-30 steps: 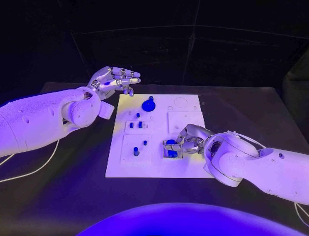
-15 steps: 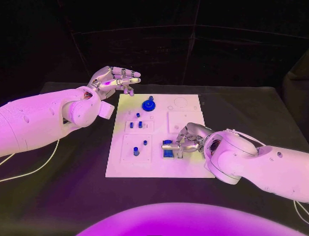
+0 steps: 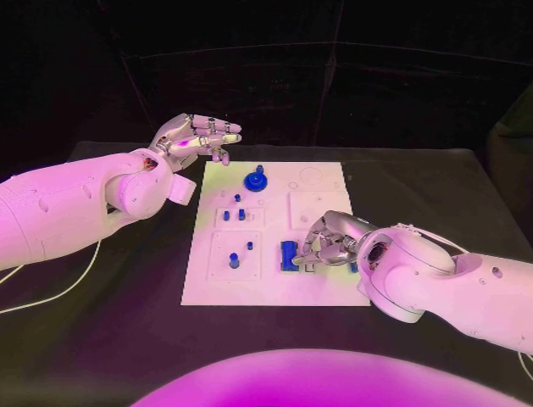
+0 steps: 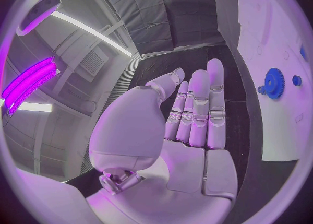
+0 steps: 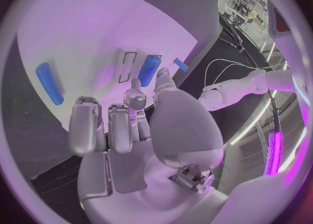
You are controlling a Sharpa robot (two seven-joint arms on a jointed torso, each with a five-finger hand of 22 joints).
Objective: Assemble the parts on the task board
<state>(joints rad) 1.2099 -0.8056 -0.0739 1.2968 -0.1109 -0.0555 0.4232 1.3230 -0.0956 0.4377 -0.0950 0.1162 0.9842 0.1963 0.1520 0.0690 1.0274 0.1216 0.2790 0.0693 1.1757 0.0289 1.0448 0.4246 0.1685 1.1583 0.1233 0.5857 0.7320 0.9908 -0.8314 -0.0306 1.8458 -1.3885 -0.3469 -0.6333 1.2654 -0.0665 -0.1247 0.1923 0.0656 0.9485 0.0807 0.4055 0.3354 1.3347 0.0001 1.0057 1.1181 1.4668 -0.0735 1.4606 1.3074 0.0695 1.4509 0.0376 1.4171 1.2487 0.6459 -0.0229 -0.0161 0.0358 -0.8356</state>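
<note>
Right now I am working low on the task board [image 3: 321, 292] with my right hand [image 3: 324, 242]. Its fingers are curled down beside a long blue part [image 3: 290, 255] that sits at a slot near the board's front edge. I cannot tell if the fingers still touch the part. I think that part already lies in its slot, and my right hand is leaving it. Next I must move right to the other blue part. My left hand [image 3: 197, 137] floats above the board's far corner, fingers together, holding nothing.
</note>
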